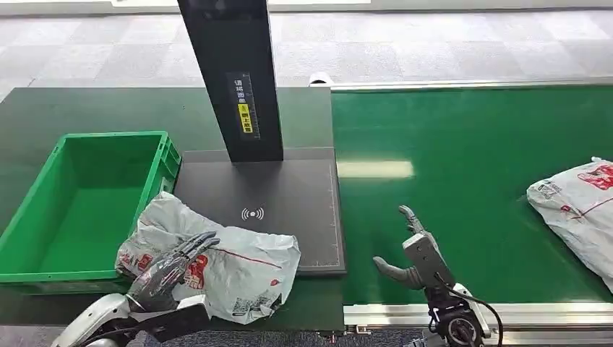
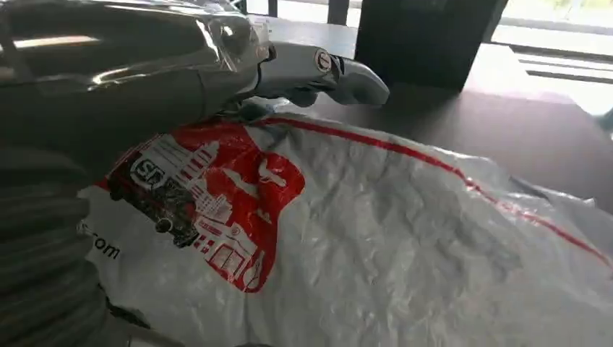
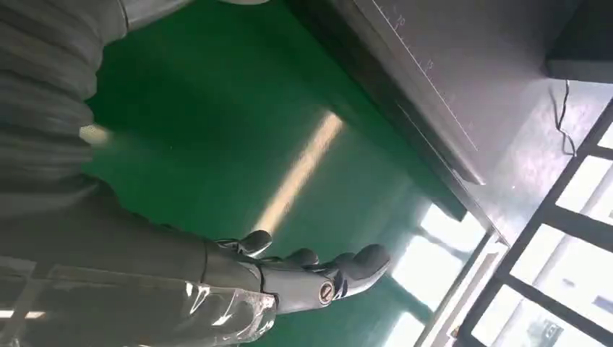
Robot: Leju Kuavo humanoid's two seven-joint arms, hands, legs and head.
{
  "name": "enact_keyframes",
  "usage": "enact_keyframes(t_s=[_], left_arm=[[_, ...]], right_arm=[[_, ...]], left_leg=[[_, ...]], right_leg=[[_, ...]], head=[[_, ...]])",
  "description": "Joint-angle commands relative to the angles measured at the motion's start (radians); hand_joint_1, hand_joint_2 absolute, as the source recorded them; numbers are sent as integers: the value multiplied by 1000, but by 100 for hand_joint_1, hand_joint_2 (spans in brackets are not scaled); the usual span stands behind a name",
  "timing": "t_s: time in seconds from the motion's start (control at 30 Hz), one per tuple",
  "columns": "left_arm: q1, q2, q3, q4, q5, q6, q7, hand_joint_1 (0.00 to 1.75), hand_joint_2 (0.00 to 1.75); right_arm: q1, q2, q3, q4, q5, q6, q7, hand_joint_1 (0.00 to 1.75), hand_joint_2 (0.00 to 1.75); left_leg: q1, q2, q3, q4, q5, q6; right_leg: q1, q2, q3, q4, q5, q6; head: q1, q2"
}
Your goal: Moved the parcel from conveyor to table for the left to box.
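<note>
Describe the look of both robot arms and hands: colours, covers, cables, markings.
The left hand has dark grey fingers on a silver arm; in its wrist view a clear glossy cover sits over silver metal, with a small round emblem on the index finger. The right hand is grey with a boxy palm, black cables looping at its wrist, and the same emblem.

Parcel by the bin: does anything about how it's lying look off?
Yes. The parcel lies crumpled, half on the scanner plate, half off it, one edge against the green bin. The left robot hand rests flat on it. Nothing looks torn.
</note>
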Motion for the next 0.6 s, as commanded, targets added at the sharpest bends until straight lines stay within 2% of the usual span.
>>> enact_keyframes(t_s=[0.03, 0.07, 0.1, 0.13, 0.17, 0.2, 0.33, 0.37, 0.43, 0.6], left_arm=[[-1, 11, -58, 107, -22, -17, 53, 0, 175], [-1, 9, -62, 111, -22, -18, 53, 0, 175], [-5, 5, -63, 113, -18, -15, 54, 23, 175], [-6, 3, -63, 114, -15, -13, 55, 98, 175], [-10, 0, -62, 113, -16, -7, 59, 147, 175], [-12, -2, -61, 112, -16, 1, 61, 152, 175], [-12, -3, -60, 111, -15, 2, 62, 152, 175], [-11, -4, -58, 108, -13, 3, 62, 164, 175], [-12, -3, -56, 110, -17, 10, 65, 168, 175], [-22, -14, -47, 123, -2, 13, 67, 164, 175]], right_arm=[[-24, 28, -22, 10, 6, 7, 15, 0, 175], [-21, 28, -22, 8, 6, 7, 15, 0, 175], [-18, 28, -22, 4, 7, 7, 15, 0, 175], [-16, 28, -23, 2, 8, 7, 15, 0, 175], [-11, 27, -25, -3, 8, 7, 16, 0, 175], [-7, 26, -27, -8, 8, 7, 16, 0, 175], [-6, 26, -28, -9, 8, 7, 16, 0, 175], [-4, 26, -29, -11, 9, 6, 16, 0, 175], [-6, 26, -29, -10, 9, 7, 16, 0, 175], [-7, 25, -30, -10, 10, 7, 17, 0, 175]], left_leg=[[-1, 1, 2, -1, 0, 1], [-1, 1, 2, -2, 0, 1], [0, 1, 2, -1, 0, 1], [-1, 0, 2, -1, 0, 1], [-1, 0, 2, -2, 0, 1], [0, 0, 2, -1, 0, 1], [0, 0, 1, -1, 0, 1], [0, 0, 2, -1, 0, 1], [0, 0, 2, -1, 0, 1], [0, 0, 2, -1, 0, 1]], right_leg=[[0, 0, 1, -1, 0, -1], [0, 0, 2, -1, 0, -1], [0, 0, 1, -1, 0, -1], [0, 0, 1, -1, 0, -1], [0, 0, 1, -1, 0, -1], [0, 0, 1, -1, 0, -1], [0, -1, 1, -1, 0, -1], [0, -1, 1, -1, 0, -1], [0, 0, 1, -1, 0, -1], [0, -1, 1, -1, 0, -1]], head=[[0, 0], [0, 0], [0, 0], [0, 0], [0, 0], [0, 0], [0, 0], [0, 0], [0, 0], [0, 0]])
